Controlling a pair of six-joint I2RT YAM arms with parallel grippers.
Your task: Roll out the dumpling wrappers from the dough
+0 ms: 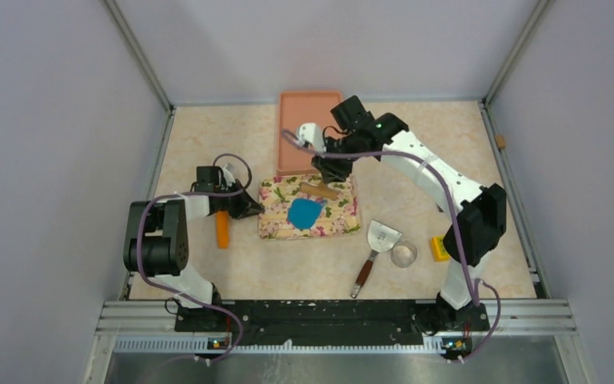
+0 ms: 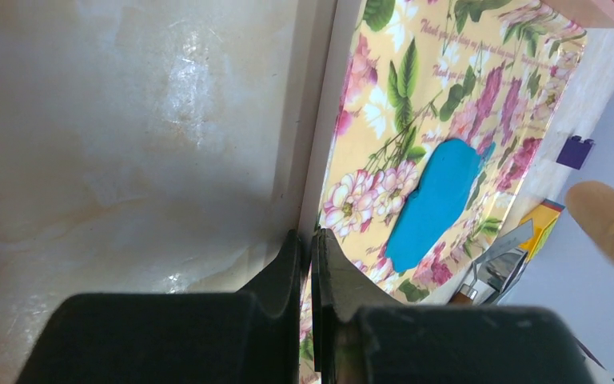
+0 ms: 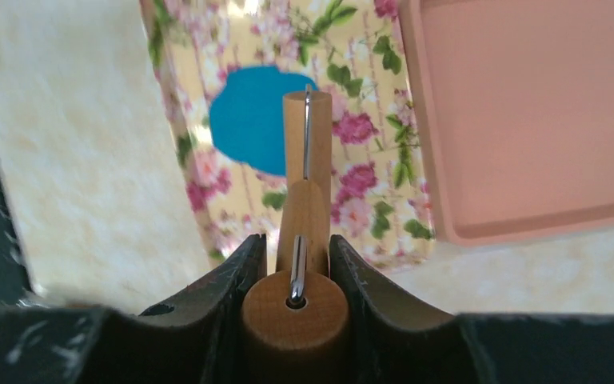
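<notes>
Right gripper (image 3: 297, 250), fingers clamped on the rolling pin (image 3: 307, 136) handle, hangs over the floral mat (image 3: 372, 212); we see left gripper (image 2: 312, 240) fingers pressed together at the mat's edge. Pin's long axis points straight at the dough (image 3: 248, 112), flat mid-mat, just ahead.

Back wall (image 1: 328, 40): plain pale lavender panel, matte.
Left wall (image 1: 48, 120): same lavender panel, meets the tabletop edge.
Right wall (image 1: 584, 120): same lavender panel.
Corner posts (image 1: 140, 56): silver metal profiles at both rear corners.
Tabletop (image 1: 208, 144): beige, marbled pattern, enclosed on three sides.
Front rail (image 1: 328, 316): slotted silver extrusion along the near edge.
Metal ledge (image 1: 328, 370): brushed grey strip below the rail.
Light: even, soft; pale sheen on the tabletop in the left wrist view.
</notes>
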